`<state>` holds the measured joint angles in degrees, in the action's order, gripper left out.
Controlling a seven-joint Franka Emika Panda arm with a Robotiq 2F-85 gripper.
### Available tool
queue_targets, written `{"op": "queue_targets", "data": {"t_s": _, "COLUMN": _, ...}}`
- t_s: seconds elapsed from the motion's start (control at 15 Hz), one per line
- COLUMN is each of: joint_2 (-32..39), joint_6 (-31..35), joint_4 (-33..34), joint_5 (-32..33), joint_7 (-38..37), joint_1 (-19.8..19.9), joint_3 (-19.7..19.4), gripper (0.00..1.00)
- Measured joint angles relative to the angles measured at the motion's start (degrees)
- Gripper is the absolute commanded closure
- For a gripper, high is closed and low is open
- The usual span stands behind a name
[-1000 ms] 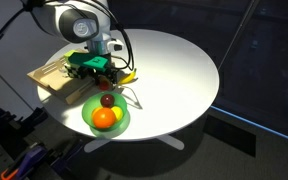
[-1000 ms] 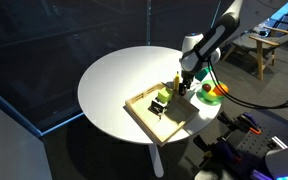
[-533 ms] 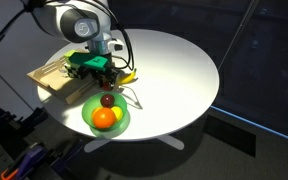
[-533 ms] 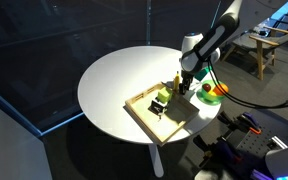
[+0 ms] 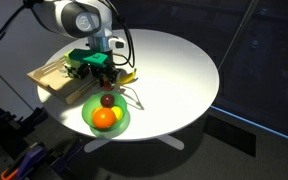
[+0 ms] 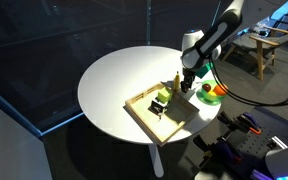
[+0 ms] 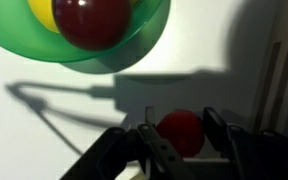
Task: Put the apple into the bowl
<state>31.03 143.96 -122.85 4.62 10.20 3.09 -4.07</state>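
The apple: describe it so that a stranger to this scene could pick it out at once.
On the round white table, find the green bowl near the edge. Just outside it, on bare tabletop, the apple sits between the fingers of the claw: bright red and alone, unlike the darker maroon fruit and the orange inside the bowl.

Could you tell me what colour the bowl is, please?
The bowl is bright, slightly translucent green; the wrist view shows it best.

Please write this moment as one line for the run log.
end effector: around apple | bowl: holds maroon fruit, orange | apple: not in bowl
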Motion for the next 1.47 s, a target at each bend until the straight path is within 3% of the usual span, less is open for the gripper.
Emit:
{"op": "queue_targets", "data": {"t_s": 0.8, "joint_2": -6.46, "joint_6": -2.95, "joint_4": -1.24, "joint_5": 0.69, "joint_7": -0.78, "joint_1": -0.04, "joint_3": -0.98, "gripper": 0.73}}
{"op": "queue_targets", "data": {"t_s": 1.47, "joint_2": -15.73, "joint_6": -4.87, "joint_4": -8.93, "joint_5": 0.9, "joint_7": -0.78, "joint_1": 0.46, "joint_3": -2.35, "gripper": 0.73}}
